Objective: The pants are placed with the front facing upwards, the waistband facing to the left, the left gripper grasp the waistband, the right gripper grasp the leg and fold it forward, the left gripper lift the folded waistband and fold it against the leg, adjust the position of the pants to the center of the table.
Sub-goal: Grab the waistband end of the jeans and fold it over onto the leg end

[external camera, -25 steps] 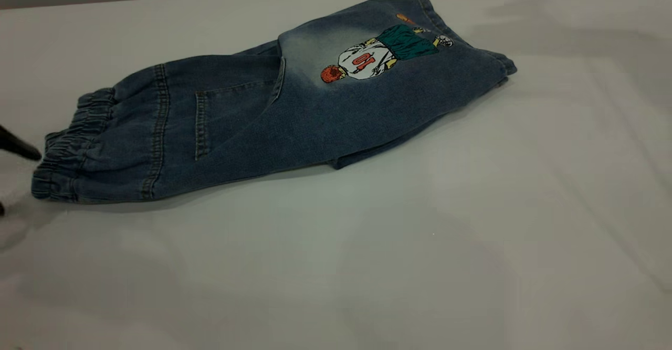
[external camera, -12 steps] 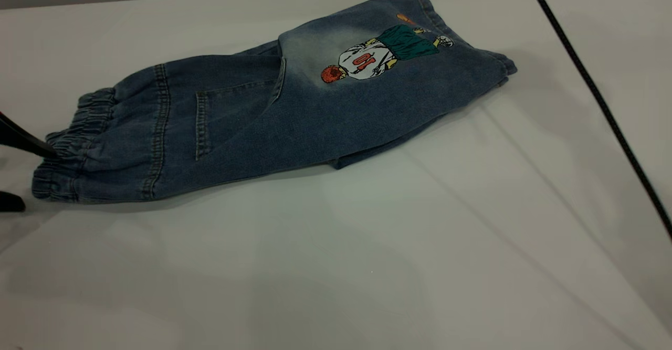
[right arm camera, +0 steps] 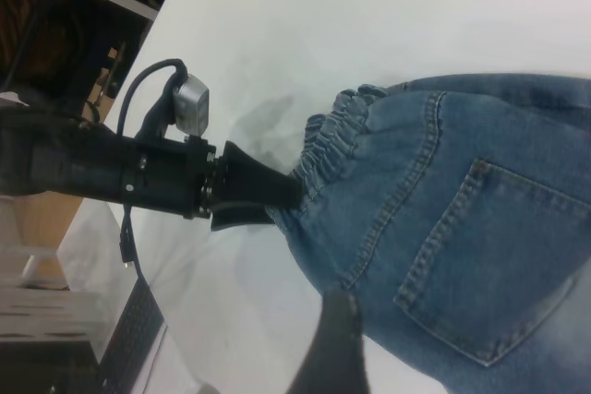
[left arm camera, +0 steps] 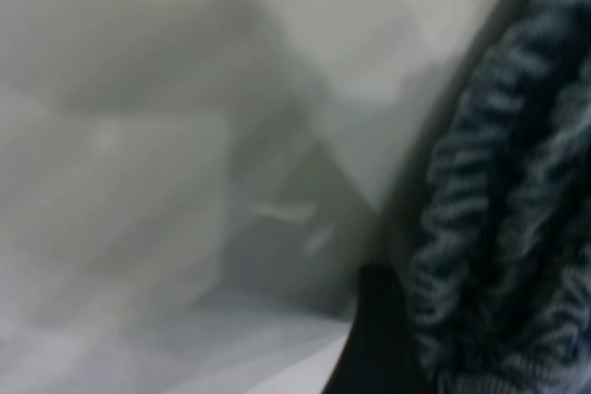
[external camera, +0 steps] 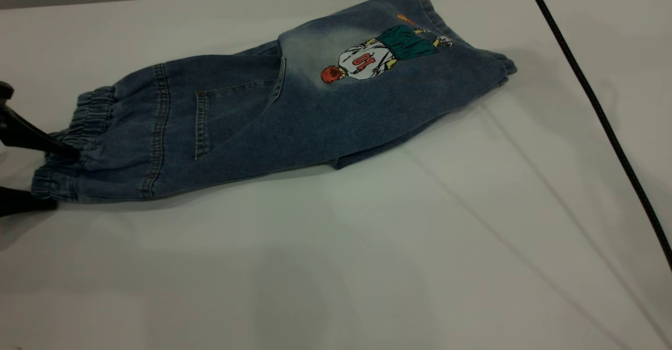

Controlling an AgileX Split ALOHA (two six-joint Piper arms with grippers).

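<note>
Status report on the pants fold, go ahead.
Left gripper open, fingers straddling the elastic waistband. Right gripper above the pants, not gripping. Pants folded lengthwise, flat. Nothing in the way.

Faded denim pants [external camera: 273,108] on a smooth matt table [external camera: 367,261].

Pants [external camera: 273,108] on table [external camera: 367,266], waistband left; left pincer [external camera: 39,171] at waistband.
</note>
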